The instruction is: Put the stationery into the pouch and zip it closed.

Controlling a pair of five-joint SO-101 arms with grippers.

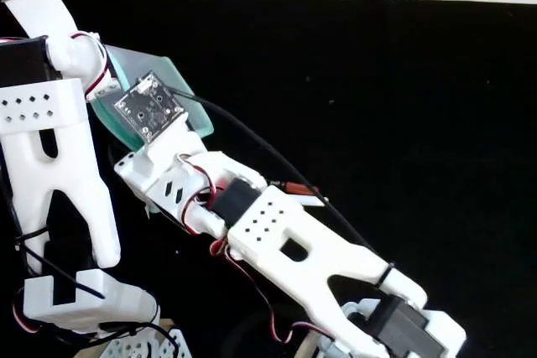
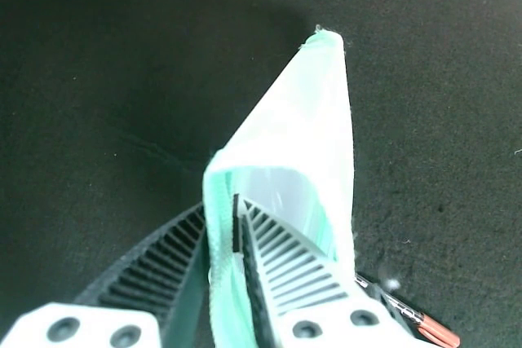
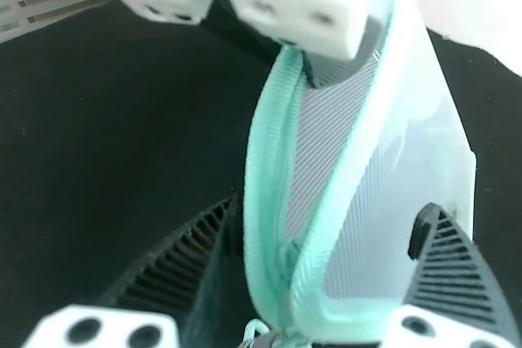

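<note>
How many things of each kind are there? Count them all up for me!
Robot arms: 2
Green pouch: 1
Red-ended stick, maybe a pen: 1
Total: 4

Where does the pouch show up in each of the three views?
High view: pouch upper left, partly under an arm's wrist camera.
Left wrist view: pouch pinched in the left gripper, tapering away.
Right wrist view: pouch inside the open right gripper.
Shared landmark: the black table beneath it.
</note>
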